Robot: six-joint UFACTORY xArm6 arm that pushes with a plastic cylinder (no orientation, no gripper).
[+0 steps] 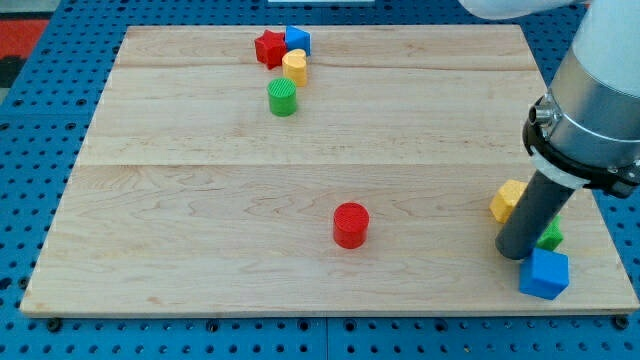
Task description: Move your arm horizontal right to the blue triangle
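Where my tip [517,254] rests, blue block [544,273] just lower-right, touching unclear.

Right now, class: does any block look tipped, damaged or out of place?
Nothing stands out. All blocks sit flat on the board. My tip stands among the yellow block, green block and blue block.

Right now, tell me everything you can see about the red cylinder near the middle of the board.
The red cylinder is a short, solid-looking round block, glossy red, standing upright on its flat end with the circular top facing up. It sits alone on the wooden board, slightly toward the view's bottom of centre, touching no other block. My tip is far off toward the view's right, among other blocks.
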